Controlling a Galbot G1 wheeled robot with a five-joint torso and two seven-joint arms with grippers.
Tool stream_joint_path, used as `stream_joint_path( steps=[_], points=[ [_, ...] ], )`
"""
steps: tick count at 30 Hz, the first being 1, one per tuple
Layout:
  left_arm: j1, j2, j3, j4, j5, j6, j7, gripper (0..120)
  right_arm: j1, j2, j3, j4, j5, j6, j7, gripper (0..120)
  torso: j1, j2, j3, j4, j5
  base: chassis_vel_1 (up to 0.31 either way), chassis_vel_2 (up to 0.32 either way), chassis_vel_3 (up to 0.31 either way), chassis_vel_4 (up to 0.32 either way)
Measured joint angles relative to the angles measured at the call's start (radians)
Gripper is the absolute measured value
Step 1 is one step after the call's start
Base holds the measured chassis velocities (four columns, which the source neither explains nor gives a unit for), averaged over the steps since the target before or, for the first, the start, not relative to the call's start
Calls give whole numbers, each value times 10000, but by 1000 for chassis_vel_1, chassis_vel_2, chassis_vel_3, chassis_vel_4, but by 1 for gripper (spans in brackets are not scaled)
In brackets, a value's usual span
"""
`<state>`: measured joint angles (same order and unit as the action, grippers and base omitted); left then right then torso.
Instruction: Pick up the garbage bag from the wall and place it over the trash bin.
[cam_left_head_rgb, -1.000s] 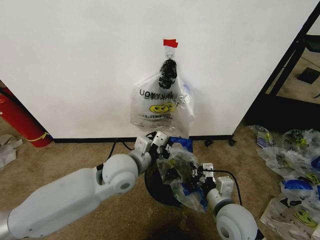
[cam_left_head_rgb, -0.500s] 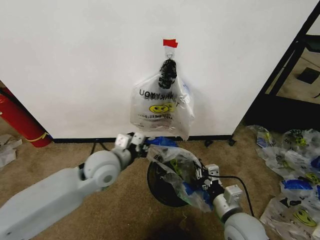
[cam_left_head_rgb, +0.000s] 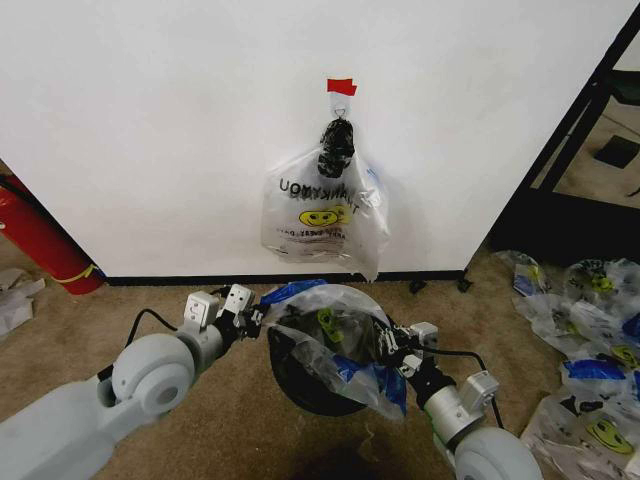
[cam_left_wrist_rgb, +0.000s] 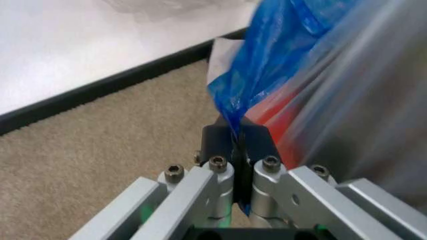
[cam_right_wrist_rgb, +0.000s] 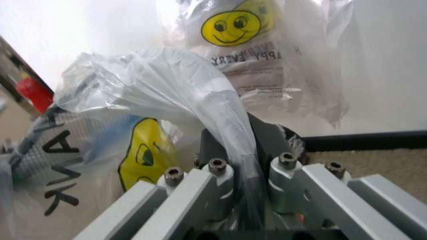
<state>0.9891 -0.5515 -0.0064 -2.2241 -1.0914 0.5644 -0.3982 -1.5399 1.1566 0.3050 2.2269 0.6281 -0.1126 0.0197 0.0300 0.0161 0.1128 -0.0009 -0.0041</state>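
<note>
Two grippers share the work, and each is clamped on an edge of the same garbage bag (cam_left_head_rgb: 335, 345). Nearest the robot, the right gripper (cam_left_head_rgb: 398, 352) pinches the bag's clear film on the right side of the trash bin (cam_left_head_rgb: 300, 385); in the right wrist view the film runs down between the closed fingers (cam_right_wrist_rgb: 217, 172). The left gripper (cam_left_head_rgb: 252, 318) sits on the bin's left side, and in the left wrist view its fingers (cam_left_wrist_rgb: 220, 167) are shut tight on a blue patch of the bag (cam_left_wrist_rgb: 257, 75).

Between them the bag's mouth is pulled wide, draped across the top of the bin, whose dark rim shows through below. This looks like the spreading step: the mouth is open but seems to rest above the rim, not yet hooked around it. The next move probably calls for the left gripper to let go and take a new hold of the bag's edge, so the film slips over the rim without tearing.

Carpet lies open to the left and front of the bin. Loose smiley bags (cam_left_head_rgb: 590, 340) are heaped well apart on the right. Behind the bin, the wall (cam_left_head_rgb: 150, 120) and its black baseboard (cam_left_head_rgb: 170, 280) are near, and the bundle of bags (cam_left_head_rgb: 322, 210) hangs from the hook (cam_left_head_rgb: 341, 97) just above the work, so room at the back is tight.
</note>
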Motion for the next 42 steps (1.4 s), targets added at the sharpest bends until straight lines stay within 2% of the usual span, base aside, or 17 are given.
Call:
stream_joint_path(
  steps=[6, 10, 11, 13, 18, 20, 21, 26, 28, 29, 32, 37, 40, 42],
  points=[
    [383, -54, -386, -102, -460, -58, 169, 0, 188, 156, 283, -46, 1181, -170, 373, 1, 0, 0, 0, -1, 0, 0, 0, 0, 0],
    [476, -146, -541, -169, -493, -52, 125, 1, 186, 179, 312, -140, 1190, -203, 482, 1, 0, 0, 1, 0, 0, 0, 0, 0, 0],
    [473, -176, -610, -205, -495, 2, 54, 8, 201, 192, 330, -188, 1161, -200, 542, 1, 0, 0, 0, 0, -2, 0, 0, 0, 0],
    [435, -191, -678, -256, -485, 24, -1, 11, 206, 206, 327, -253, 1122, -204, 589, 1, 0, 0, 1, 0, -2, 0, 0, 0, 0],
    [251, -96, -1004, -449, -312, 96, -101, 30, 404, 307, 287, -534, 1050, -250, 813, 1, 0, 0, 1, -1, 3, 0, 0, 0, 0],
    [334, 34, -1063, -545, -63, 100, -111, 39, 453, 353, 337, -614, 1056, -276, 890, 1, 0, 0, 1, 1, 2, 0, 0, 0, 0],
    [334, 34, -1063, -545, -63, 100, -111, 39, 453, 353, 337, -614, 1056, -276, 890, 1, 0, 0, 1, 1, 2, 0, 0, 0, 0],
    [469, 79, -1162, -717, 714, 62, -181, 58, 459, 406, 546, -739, 1059, -293, 977, 1, 0, 0, 1, -2, -1, 0, 0, 0, 0],
    [518, 81, -1325, -1015, 1515, -332, -274, 70, 539, 407, 583, -924, 980, -304, 1035, 1, 0, 0, 1, 0, -1, 0, 0, 0, 0],
    [518, 81, -1325, -1015, 1515, -332, -274, 70, 539, 407, 583, -924, 980, -304, 1035, 1, 0, 0, 1, 0, -1, 0, 0, 0, 0],
    [377, 147, -1368, -1570, 1785, -662, -267, 81, 657, 401, 562, -1114, 754, -303, 1059, 1, 0, 0, 1, 1, 2, 0, 0, 0, 0],
    [-103, 306, -894, -2656, 1491, -867, 244, 98, 987, 410, 287, -1293, 427, -316, 1203, 1, 0, 0, 0, -2, 2, 0, 0, 0, 0],
    [-309, 330, -491, -2783, 1275, -749, 446, 100, 1078, 432, 93, -1321, 207, -319, 1211, 1, 0, 0, 1, 8, 5, 0, 0, 0, 0],
    [-1541, -72, 1013, -2742, 755, -162, 444, 100, 1111, 535, -57, -1340, -143, -314, 1198, 1, 0, 0, 1, 6, -2, 0, 0, 0, 0]
  ],
)
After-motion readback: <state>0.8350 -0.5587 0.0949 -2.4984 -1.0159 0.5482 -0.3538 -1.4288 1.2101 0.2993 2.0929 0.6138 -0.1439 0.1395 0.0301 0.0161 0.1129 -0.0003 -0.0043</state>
